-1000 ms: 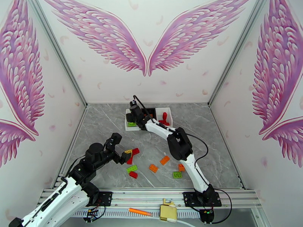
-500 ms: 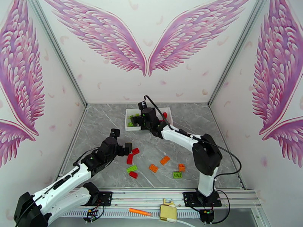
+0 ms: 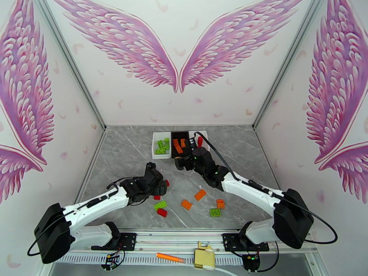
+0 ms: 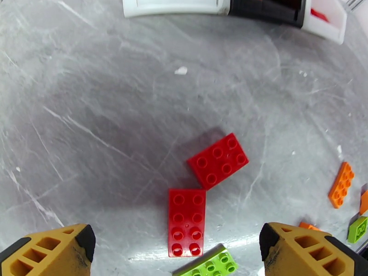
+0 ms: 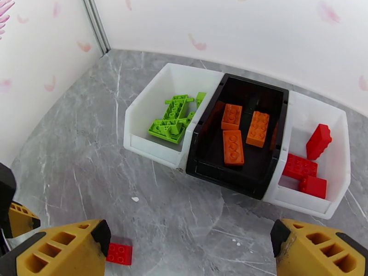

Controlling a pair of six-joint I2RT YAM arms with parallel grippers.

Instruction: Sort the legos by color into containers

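My left gripper (image 4: 177,236) stands open just above two red legos, one lying straight (image 4: 186,221) between its fingers and one turned askew (image 4: 218,160) just beyond. A green lego (image 4: 207,265) lies by the lower one. My right gripper (image 5: 189,238) is open and empty, hovering in front of the row of containers. The left white bin (image 5: 152,146) holds green legos (image 5: 172,120), the black bin (image 5: 225,173) holds orange ones (image 5: 233,147), and the right white bin (image 5: 299,198) holds red ones (image 5: 300,167). From above, the left gripper (image 3: 158,185) is near the loose pile and the right gripper (image 3: 181,163) is close to the black bin (image 3: 175,146).
More loose legos lie on the grey table: orange ones (image 3: 200,194) (image 3: 186,204) (image 3: 220,203), green ones (image 3: 215,211) (image 3: 160,204) and a red one (image 3: 162,212). An orange stick (image 3: 170,258) rests on the front rail. The enclosure walls close in left, right and behind.
The right arm drew back from over the left white bin toward the table's middle, and its jaws opened wider. The left arm reached forward and right, down over the red legos.
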